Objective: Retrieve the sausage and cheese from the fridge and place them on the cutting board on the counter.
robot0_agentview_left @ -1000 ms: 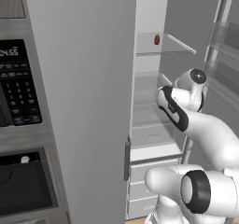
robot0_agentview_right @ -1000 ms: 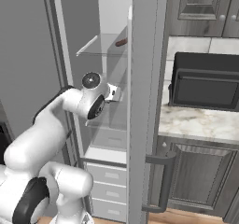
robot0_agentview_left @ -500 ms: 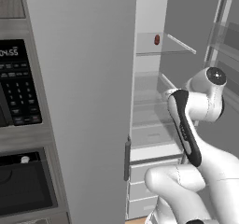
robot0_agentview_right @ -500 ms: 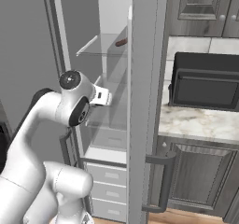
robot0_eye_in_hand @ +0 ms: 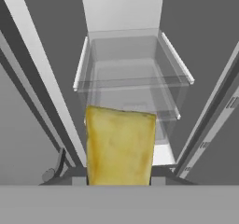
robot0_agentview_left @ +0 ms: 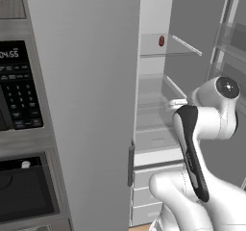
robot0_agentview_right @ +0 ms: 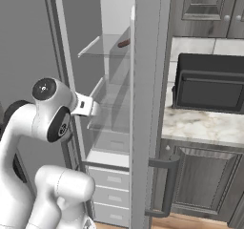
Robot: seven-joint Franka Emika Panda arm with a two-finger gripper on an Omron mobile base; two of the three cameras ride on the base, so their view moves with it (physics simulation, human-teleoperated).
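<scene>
Cheese in the tool, worktop off to the tool's right

The tool [robot0_eye_in_hand: 119, 181] is clamped on the cheese [robot0_eye_in_hand: 120, 146], a yellow block upright between its tips, facing the open fridge [robot0_agentview_right: 114, 104] shelves. The sausage [robot0_agentview_left: 161, 40] lies above and ahead of the tool on an upper glass shelf. The worktop [robot0_agentview_right: 200, 125] lies beyond the fridge door, so the carry likely swings right.

- Upper glass shelf [robot0_agentview_left: 166, 52] inside the fridge [robot0_agentview_left: 86, 90]: carries the sausage [robot0_agentview_left: 161, 41], lying near the middle of the visible shelf in the left base view
- Counter [robot0_agentview_right: 200, 125], at 3 o'clock of the fridge: carries a black appliance [robot0_agentview_right: 209, 82]
</scene>
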